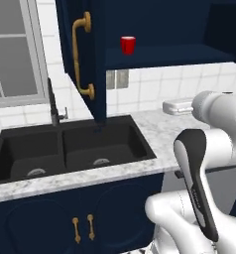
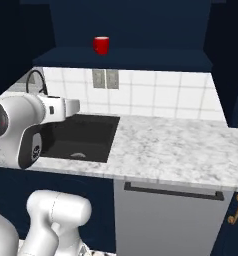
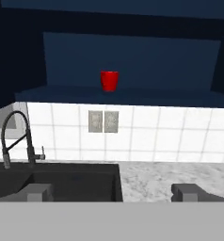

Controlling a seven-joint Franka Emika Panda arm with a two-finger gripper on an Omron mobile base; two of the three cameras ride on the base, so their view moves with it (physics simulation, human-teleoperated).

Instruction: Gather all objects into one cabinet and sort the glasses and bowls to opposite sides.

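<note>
red cup (image 1: 128,45) x1; cabinet (image 1: 159,30) x1; sink (image 1: 65,149) x1, 2 basins; faucet (image 3: 17,139) x1; wall outlets (image 3: 103,121) x2.

**Cut off and hidden**

The cabinet (image 1: 154,30) ran past the top edge in all views, hiding its upper part. The arm (image 2: 21,130) covered part of the sink (image 2: 86,135). The red cup's (image 3: 109,80) inside could not be seen.
</note>
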